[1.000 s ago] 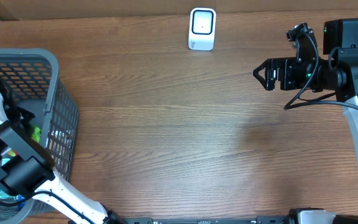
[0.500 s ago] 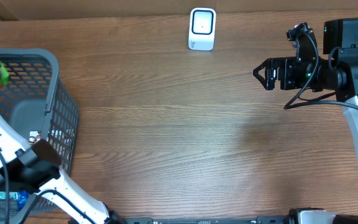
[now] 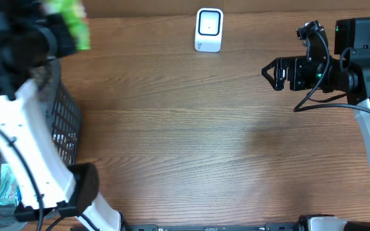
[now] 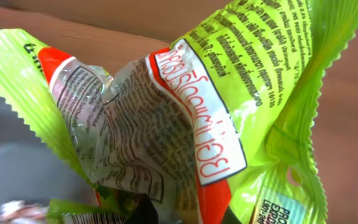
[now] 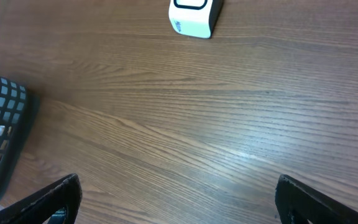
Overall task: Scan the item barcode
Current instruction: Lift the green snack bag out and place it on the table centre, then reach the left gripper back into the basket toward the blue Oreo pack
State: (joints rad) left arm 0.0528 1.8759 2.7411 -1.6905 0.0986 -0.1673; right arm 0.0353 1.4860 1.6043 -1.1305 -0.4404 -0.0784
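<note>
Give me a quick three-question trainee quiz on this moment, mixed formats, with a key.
1. True or false: the green snack packet lies inside the basket.
2. The right gripper has its jaws: A) open and empty, B) shut on the packet, C) shut on the basket's rim.
3. Which arm holds the packet?

Key: 1 false; 2 A; 3 left.

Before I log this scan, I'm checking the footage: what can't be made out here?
- Barcode on the crinkled green plastic snack packet: only part of one shows at the bottom edge of the left wrist view; creases and frame edges hide parts.
- Same packet, overhead: motion-blurred.
- Contents of the grey mesh basket, overhead: mostly behind the white left arm.
- Top of the small white box-shaped scanner, right wrist: cut off by the frame edge.
</note>
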